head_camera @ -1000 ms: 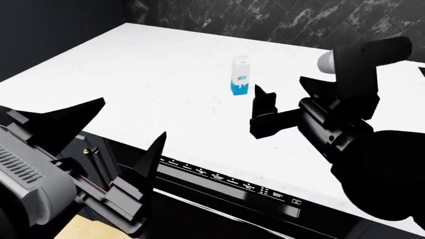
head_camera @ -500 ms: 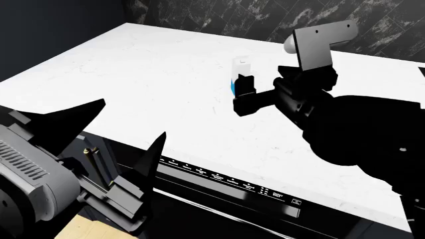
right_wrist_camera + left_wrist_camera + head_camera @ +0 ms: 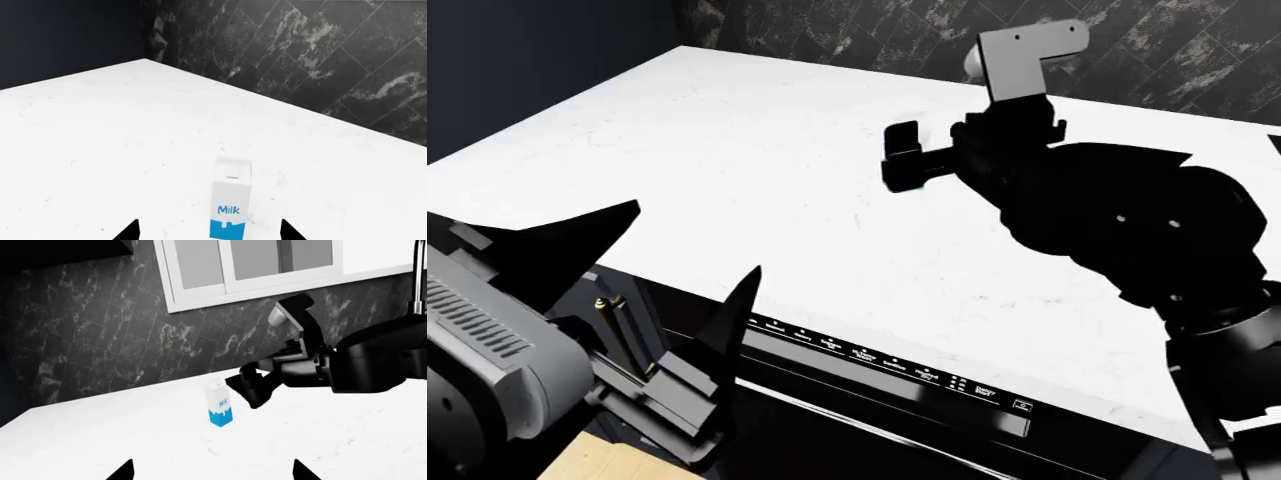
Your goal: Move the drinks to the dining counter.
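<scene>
The small white-and-blue Milk carton [image 3: 231,200] stands upright on the white worktop [image 3: 100,150], also shown in the left wrist view [image 3: 219,403]. My right gripper [image 3: 208,232] is open, with a fingertip on either side of the carton and not closed on it. In the head view the right gripper [image 3: 902,156] hides the carton. My left gripper [image 3: 661,275] is open and empty, low at the worktop's front edge; its fingertips [image 3: 125,471] show wide apart. The cola can, the bottle and the dining counter are out of view.
The worktop [image 3: 721,130] runs back to a dark marbled wall [image 3: 320,60]. An appliance control panel [image 3: 881,360] sits under its front edge. A window [image 3: 253,265] and a faucet [image 3: 417,275] show in the left wrist view.
My right arm has swung left and farther back over the worktop, bringing its open gripper up to the Milk carton, which it now covers in the head view. The left gripper has not moved.
</scene>
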Robot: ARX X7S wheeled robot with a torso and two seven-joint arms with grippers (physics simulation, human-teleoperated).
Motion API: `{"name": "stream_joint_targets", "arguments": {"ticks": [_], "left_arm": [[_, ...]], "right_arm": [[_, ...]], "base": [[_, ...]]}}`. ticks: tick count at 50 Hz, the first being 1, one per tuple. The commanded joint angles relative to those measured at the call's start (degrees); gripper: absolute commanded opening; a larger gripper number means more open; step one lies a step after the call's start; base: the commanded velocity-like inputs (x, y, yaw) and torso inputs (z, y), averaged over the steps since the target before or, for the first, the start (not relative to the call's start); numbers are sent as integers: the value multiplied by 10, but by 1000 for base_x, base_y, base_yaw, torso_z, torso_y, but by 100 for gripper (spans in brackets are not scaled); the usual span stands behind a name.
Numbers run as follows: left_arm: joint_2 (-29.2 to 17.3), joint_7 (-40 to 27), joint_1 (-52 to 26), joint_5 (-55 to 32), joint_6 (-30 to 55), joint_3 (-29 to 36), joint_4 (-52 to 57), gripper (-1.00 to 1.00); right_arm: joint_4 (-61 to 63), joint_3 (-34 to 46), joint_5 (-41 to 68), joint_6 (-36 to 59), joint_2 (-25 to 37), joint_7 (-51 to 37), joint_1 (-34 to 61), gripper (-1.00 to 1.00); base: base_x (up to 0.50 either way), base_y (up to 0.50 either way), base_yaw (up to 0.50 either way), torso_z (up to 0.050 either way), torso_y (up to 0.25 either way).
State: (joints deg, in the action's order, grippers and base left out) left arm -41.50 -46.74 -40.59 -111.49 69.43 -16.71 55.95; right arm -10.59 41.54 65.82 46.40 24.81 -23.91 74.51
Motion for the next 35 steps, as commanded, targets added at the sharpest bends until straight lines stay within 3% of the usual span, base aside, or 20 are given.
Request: {"name": "stream_joint_targets", "arguments": {"ticks": [1,18,29,35], "left_arm": [[2,3,3,5,4,-1,-1,100],[13,19,18,25,15,-10,-4,100],[11,23,25,25,16,-17,-2,100],[10,23,26,26,16,-18,-3,100]], "right_arm": [[-123,30,-56,-34,-45,65,35,100],[-360,70,-129,-111,-133,171,84,100],[-642,90,-184,-221,-240,289,141,100],[-644,59,-217,-218,-246,296,135,100]], "base": [[0,0,0,0,0],[0,0,0,0,0],[0,0,0,0,0],[0,0,0,0,0]]}}
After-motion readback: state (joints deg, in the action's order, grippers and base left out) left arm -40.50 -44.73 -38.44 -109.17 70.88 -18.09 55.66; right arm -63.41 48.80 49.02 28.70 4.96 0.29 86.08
